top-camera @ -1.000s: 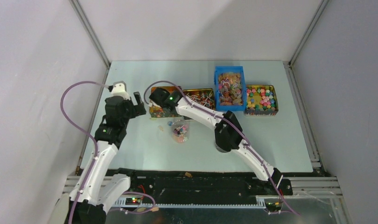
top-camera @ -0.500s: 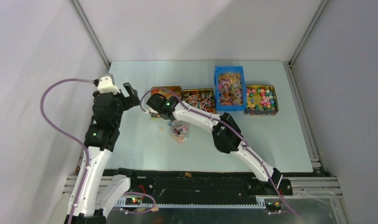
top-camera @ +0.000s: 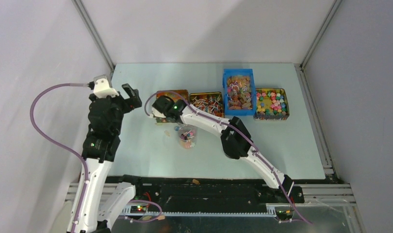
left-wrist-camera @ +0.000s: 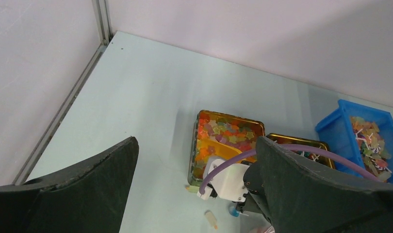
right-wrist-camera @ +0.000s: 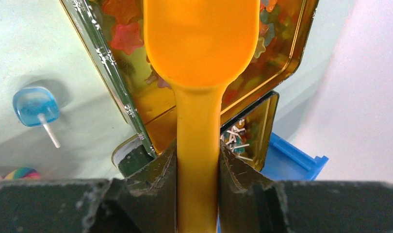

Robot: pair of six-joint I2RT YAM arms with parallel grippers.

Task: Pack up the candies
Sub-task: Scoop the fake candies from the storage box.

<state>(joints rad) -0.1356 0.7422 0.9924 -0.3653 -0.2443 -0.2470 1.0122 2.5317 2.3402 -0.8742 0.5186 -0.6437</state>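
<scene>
My right gripper (right-wrist-camera: 198, 145) is shut on the handle of the orange scoop (right-wrist-camera: 202, 43). The scoop's bowl hangs over the gold tin (right-wrist-camera: 118, 80) of star-shaped gummy candies (right-wrist-camera: 122, 38). In the top view this gripper (top-camera: 161, 110) is at the tin's near edge. My left gripper (left-wrist-camera: 195, 141) is open and holds nothing. It hovers left of the tin (left-wrist-camera: 192, 160), seen in the top view (top-camera: 128, 99) well above the table. A small clear container (top-camera: 187, 136) with mixed candies sits just in front of the tins.
A lollipop tin (top-camera: 207, 103), a blue bin (top-camera: 238, 90) and another tin (top-camera: 271, 103) of coloured candies stand in a row to the right. A blue lollipop (right-wrist-camera: 35, 106) and a loose wrapped piece (left-wrist-camera: 212, 219) lie on the table near the gummy tin.
My left arm has drawn back to the left and away from the tin, its jaws wide. My right gripper with the scoop has shifted slightly left and nearer.
</scene>
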